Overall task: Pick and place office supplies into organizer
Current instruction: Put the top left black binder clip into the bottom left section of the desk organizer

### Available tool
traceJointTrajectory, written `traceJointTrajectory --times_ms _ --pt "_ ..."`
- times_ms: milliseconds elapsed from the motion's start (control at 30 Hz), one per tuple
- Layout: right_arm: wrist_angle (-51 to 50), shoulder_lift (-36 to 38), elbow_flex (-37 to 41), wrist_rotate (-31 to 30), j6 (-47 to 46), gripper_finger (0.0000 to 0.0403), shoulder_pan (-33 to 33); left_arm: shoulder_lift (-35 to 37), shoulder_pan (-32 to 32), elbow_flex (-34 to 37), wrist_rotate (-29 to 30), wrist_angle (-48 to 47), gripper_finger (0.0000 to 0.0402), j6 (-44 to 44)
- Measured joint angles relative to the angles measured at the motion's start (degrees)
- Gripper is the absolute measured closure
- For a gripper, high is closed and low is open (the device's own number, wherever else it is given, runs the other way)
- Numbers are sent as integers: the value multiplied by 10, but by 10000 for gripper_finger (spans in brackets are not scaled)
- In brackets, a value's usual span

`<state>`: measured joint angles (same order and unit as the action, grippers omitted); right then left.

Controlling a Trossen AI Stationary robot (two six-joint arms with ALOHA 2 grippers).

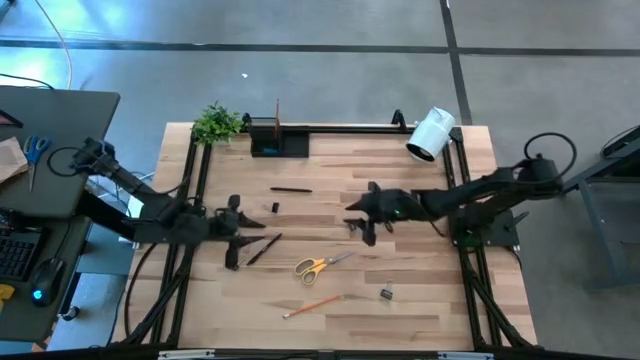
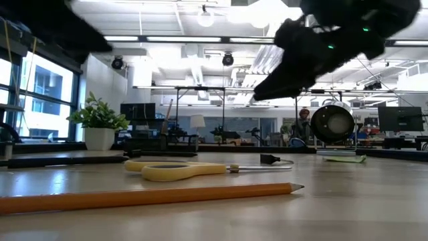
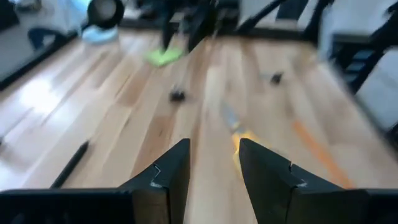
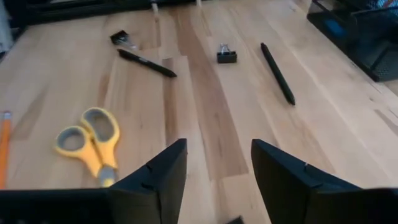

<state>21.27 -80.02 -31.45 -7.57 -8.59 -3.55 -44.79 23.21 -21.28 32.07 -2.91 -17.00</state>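
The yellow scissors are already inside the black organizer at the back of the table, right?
No. The yellow scissors lie on the bare wooden table, near the front, far from the black organizer at the back edge. The high view shows this.

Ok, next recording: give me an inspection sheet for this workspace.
Surface: wooden table, bare planks between items.
Job's things: yellow-handled scissors, orange pencil, two black pens and binder clips loose on the table; organizer at the far edge.
Clutter: plant, white cylinder.
Grippers: left tool open, empty, above the table; right tool open, empty, mid-table.
Cables: on the floor by the side desk.
Surroundings: blue-handled scissors on that desk.
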Motion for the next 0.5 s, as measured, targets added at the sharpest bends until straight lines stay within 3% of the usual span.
traceJointTrajectory --times_ms 267,500 --pt "59 7 35 -2 7 218 -63 -68 -160 0 -136 -71 270 -8" --pt "59 7 35 -13 18 219 -107 -185 -248 -22 -161 -63 187 2"
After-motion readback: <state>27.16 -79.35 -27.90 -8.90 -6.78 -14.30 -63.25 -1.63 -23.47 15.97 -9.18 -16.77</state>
